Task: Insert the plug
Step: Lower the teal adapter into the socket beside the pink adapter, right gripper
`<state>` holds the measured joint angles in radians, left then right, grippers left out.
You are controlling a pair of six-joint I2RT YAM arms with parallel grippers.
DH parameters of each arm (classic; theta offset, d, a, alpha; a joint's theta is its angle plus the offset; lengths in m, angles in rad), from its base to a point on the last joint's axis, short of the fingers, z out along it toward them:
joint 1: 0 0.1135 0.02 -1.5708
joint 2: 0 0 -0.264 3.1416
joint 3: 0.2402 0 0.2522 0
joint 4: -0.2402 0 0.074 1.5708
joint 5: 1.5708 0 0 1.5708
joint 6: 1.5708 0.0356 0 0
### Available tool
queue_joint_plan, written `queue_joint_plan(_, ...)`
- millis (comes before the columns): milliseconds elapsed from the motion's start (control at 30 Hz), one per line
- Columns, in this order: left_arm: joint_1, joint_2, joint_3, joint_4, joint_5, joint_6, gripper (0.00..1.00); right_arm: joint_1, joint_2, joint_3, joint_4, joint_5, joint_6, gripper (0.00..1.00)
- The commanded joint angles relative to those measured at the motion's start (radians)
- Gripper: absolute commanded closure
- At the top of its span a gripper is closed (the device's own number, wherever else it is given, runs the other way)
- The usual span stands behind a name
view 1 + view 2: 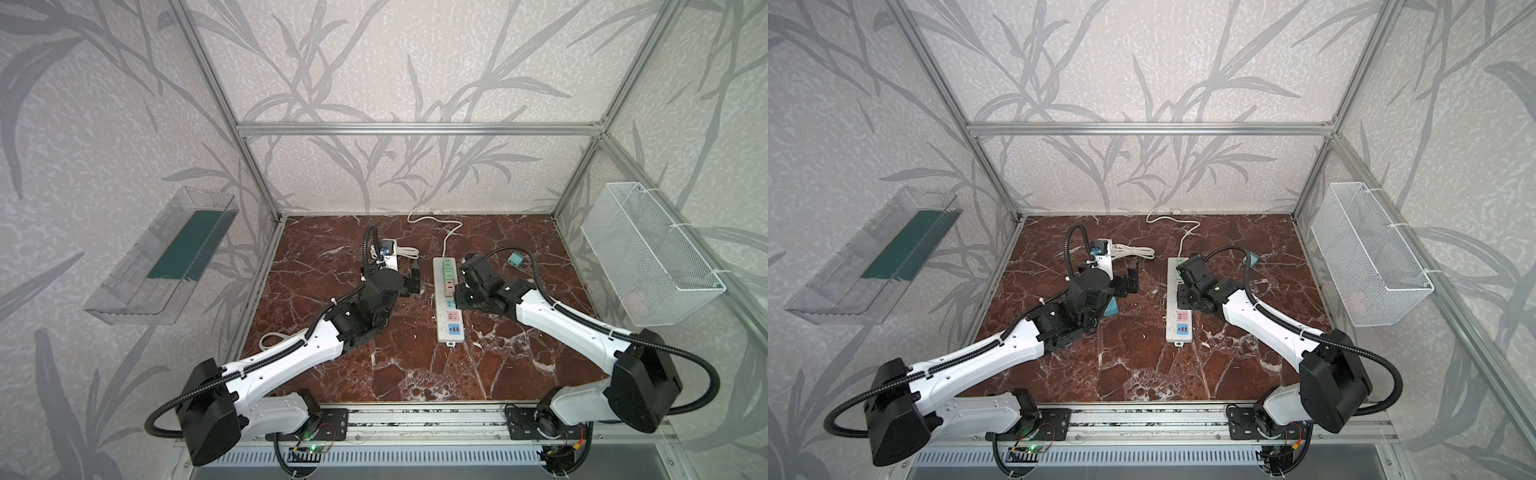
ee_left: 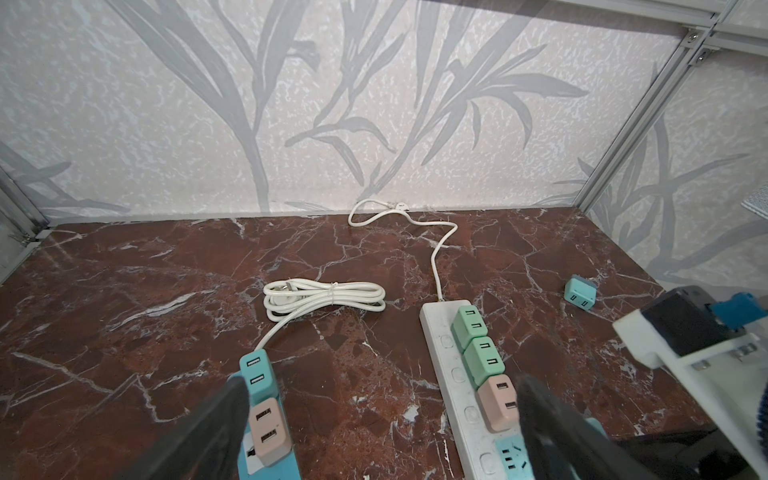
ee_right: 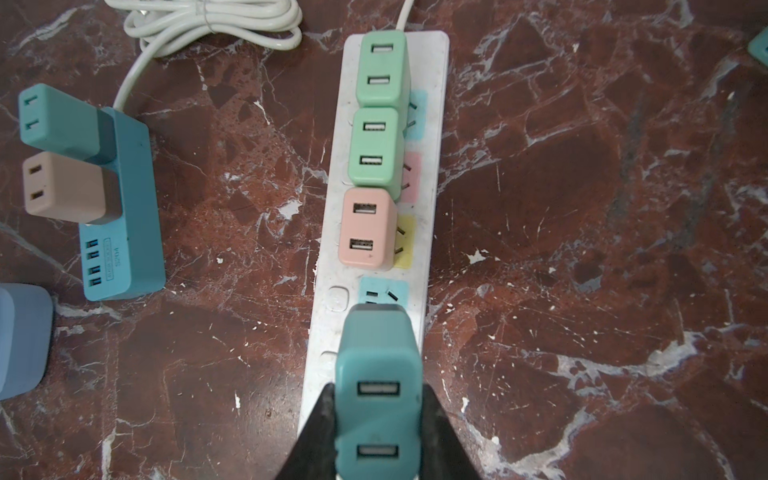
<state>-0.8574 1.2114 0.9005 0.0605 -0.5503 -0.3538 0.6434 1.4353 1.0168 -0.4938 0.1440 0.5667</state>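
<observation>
One grip only: holds teal plug (image 3: 376, 353) in right hand (image 3: 377, 409), lower centre of frame, blue socket (image 3: 382, 293) just above on white strip (image 3: 434, 174); left hand (image 2: 380, 399) open.

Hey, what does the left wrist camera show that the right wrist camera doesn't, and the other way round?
Only the left wrist view: the patterned back wall, the cord running from the white power strip to that wall, and the left gripper open wide.
Only the right wrist view: the right gripper shut on a teal charger over that strip, and a blue-grey block at the picture's edge.
Both: the white power strip carrying two green chargers and a pink one, the teal strip with its two chargers, and the coiled white cable.
</observation>
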Motion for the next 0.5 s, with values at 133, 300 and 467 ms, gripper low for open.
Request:
queue_joint_plan(133, 0.001, -0.029, -0.022, -0.002, 0.016, -0.041, 0.01, 0.006, 0.063, -0.015, 0.06, -0.04, 0.059, 1.0)
queue_joint_plan(300, 0.002, -0.036, -0.016, -0.009, 0.023, -0.031, 0.01, 0.007, 0.105, -0.012, 0.09, -0.018, 0.064, 1.0)
queue_joint_plan(467, 0.001, -0.042, -0.026, 0.006, 0.033, -0.027, 0.01, 0.005, 0.147, 0.019, 0.08, 0.024, 0.065, 1.0)
